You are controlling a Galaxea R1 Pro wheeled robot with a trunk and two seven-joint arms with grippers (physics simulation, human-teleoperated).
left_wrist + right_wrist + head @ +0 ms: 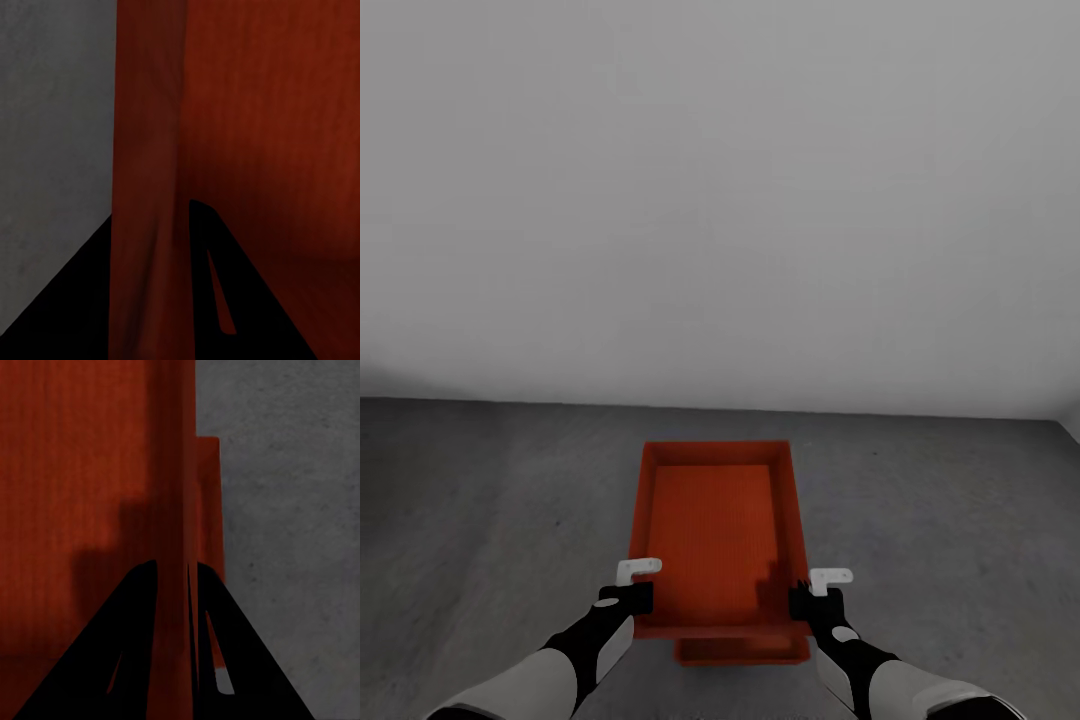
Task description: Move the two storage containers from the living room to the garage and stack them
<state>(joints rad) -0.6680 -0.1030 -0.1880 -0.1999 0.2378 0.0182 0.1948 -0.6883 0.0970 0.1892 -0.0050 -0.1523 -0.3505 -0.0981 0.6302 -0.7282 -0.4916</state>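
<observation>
One red-orange storage container (715, 530) is held level between my two grippers over the dark grey garage floor (490, 500). My left gripper (630, 598) is shut on its left wall (146, 187), one black finger (247, 300) inside and one outside. On the opposite wall (176, 510) my right gripper (807, 600) is shut the same way. The second storage container (742, 650) lies directly beneath, its near edge poking out below the held one, and a strip of its rim (210, 510) shows past the held wall. Whether the two bins touch, I cannot tell.
A plain white wall (720, 200) rises a short way beyond the containers. Rough concrete spreads to both sides of the bins, left (52, 112) and right (292, 510).
</observation>
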